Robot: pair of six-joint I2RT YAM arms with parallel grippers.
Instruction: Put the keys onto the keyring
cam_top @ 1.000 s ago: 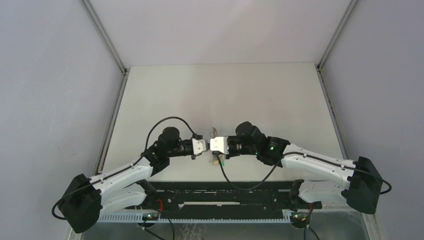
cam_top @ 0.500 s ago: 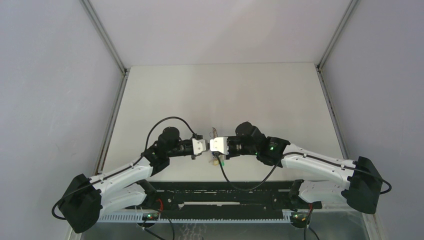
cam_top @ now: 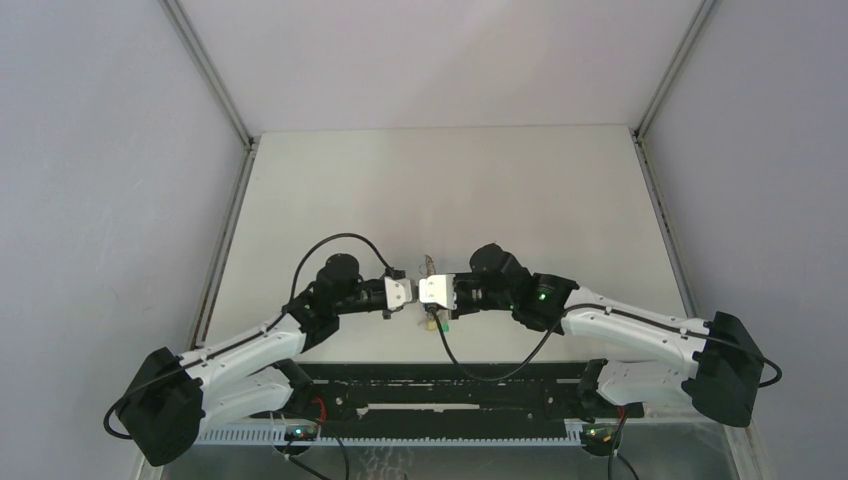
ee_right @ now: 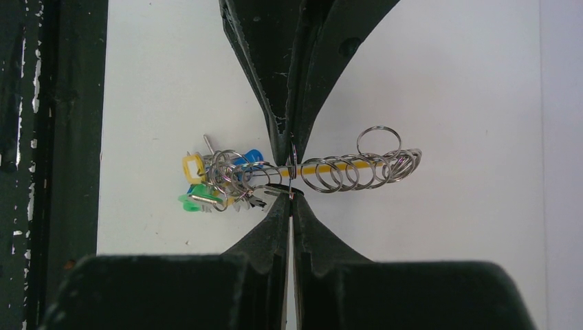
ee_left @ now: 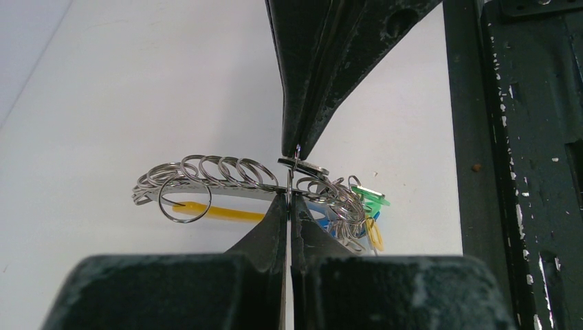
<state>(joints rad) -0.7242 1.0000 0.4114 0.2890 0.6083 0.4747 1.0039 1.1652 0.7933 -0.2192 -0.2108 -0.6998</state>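
Counter [cam_top: 450,180]: pale top, bare and open toward the far edge and both side edges; black rail [cam_top: 450,385] along the near edge. Left claw [ee_left: 289,201] and right claw [ee_right: 290,201]: tip to tip close to the near edge, about midway between the side edges, fingers of each pressed together, both pinching one thin wire loop of the keyring [ee_left: 240,194]. Keyring: row of silver rings on a yellow band, with blue, green and yellow tags bunched at the end nearest the rail. Key: a dark flat piece at the tips may be it; cannot tell.
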